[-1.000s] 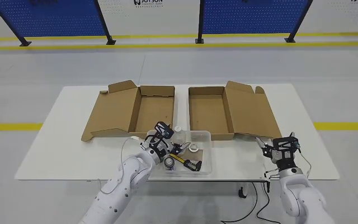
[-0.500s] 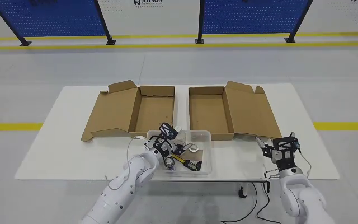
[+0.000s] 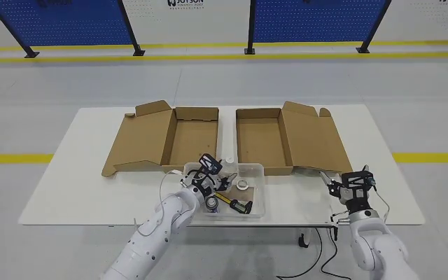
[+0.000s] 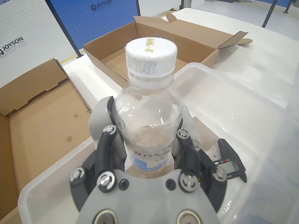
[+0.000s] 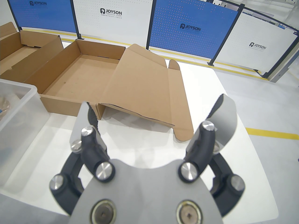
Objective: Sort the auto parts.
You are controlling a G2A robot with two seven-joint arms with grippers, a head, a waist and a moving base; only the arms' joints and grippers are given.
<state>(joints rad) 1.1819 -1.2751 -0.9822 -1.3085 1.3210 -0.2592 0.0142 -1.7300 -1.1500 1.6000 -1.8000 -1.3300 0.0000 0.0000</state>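
Note:
My left gripper (image 4: 144, 120) is shut on a small clear plastic bottle (image 4: 149, 108) with a white cap, held upright over the far left part of a clear plastic bin (image 4: 236, 89). From above, this gripper (image 3: 211, 170) sits at the bin (image 3: 260, 168) near its back left corner. A black and yellow caliper (image 3: 235, 203), a metal ring (image 3: 243, 185) and a small can (image 3: 211, 203) lie in the bin. My right gripper (image 5: 156, 110) is open and holds nothing. It hovers over the front right of the table (image 3: 392, 189), seen from above as the right gripper (image 3: 348, 184).
Two open cardboard boxes lie behind the bin with their lids folded out, the left box (image 3: 194, 140) and the right box (image 3: 261, 143). The right box's lid (image 5: 142, 89) lies just ahead of my right gripper. Bare table shows between bin and right gripper.
My left gripper has shifted a little to the right over the bin with the bottle. The right arm has kept still.

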